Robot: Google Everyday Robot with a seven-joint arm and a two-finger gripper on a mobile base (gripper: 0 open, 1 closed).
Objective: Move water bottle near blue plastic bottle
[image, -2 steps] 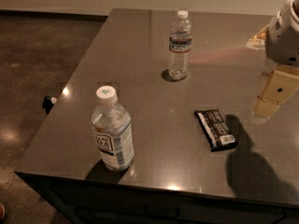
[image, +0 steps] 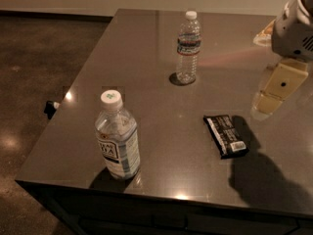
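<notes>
The water bottle [image: 188, 47], slim, clear and ribbed with a white cap and a red-and-blue band, stands upright at the far middle of the table. The blue plastic bottle [image: 117, 140], wider, with a white cap and a large white and dark-blue label, stands upright near the front left edge. My gripper [image: 267, 105] hangs over the right side of the table, well to the right of the water bottle and touching nothing. It holds nothing.
A dark snack wrapper [image: 225, 135] lies flat between the gripper and the blue plastic bottle. The dark glossy table [image: 161, 106] ends at the left and front; bare floor lies to the left. My pale gripper shows at the far right edge.
My gripper has shifted slightly to the left and farther back over the table. Both bottles and the wrapper have stayed in place.
</notes>
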